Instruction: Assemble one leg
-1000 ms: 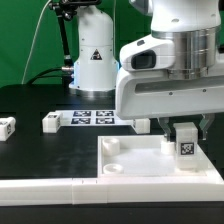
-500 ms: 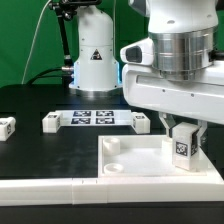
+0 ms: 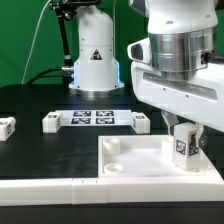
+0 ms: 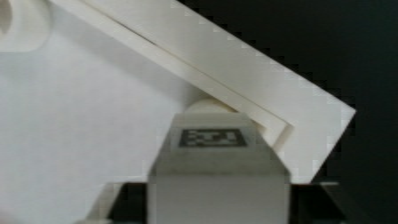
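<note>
In the pincer (image 3: 184, 153), half-hidden leg (image 3: 183, 146).

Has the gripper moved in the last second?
Yes. Around the leg, the gripper has turned in place, uncovering more of the marker board.

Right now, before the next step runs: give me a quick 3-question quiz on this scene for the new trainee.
1. True or false: the gripper is shut on the leg.
2. Pick one. The leg is positioned over: A) the bare black tabletop, B) a corner of the white panel on the exterior view's right, C) the marker board.
3. Fill in: between the fingers the leg stands ___ (upright or lying flat).

Key: 1 false; 2 B; 3 upright.
</note>
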Tool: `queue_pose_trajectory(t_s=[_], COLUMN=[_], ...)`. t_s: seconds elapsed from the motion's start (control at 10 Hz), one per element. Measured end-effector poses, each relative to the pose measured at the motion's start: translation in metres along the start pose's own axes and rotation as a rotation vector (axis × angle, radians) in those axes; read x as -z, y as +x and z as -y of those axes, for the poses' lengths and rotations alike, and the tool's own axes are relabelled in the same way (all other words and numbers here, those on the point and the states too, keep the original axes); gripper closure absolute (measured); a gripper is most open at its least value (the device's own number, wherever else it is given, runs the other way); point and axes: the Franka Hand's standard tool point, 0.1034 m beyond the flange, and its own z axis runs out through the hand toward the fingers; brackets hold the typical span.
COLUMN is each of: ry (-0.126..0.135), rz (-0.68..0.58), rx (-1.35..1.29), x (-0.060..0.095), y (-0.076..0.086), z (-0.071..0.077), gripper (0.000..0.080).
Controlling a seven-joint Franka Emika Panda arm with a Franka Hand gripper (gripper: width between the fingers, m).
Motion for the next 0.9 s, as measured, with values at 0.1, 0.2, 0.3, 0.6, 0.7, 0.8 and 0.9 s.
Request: queue_pose_trajectory(t_s=[0.1, 0.2, 0.3, 0.6, 0.7, 0.8, 0.9], ry=[0.000, -0.002, -0.006, -0.010, -0.014, -0.016, -0.024], rz=[0.000, 0.000, -0.002, -0.007, -0.011, -0.011, -0.016], rx=[0.028, 0.044, 0.138, 0.465, 0.560, 0.678, 0.811], x=[-0.0002, -0.0008, -0.0009, -0.0016, -0.0021, -0.0018, -0.0017], y=[-0.0003, -0.0012, -0.0020, -0.0071, -0.0098, -0.0095, -0.0086], z=[0.0000, -0.0002, -0.0003, 0.0021, 0.0030, 0.0032, 0.0027], gripper=[0.0293, 0.0196, 0.0196, 0.0152, 0.0150, 0.0150, 0.0150])
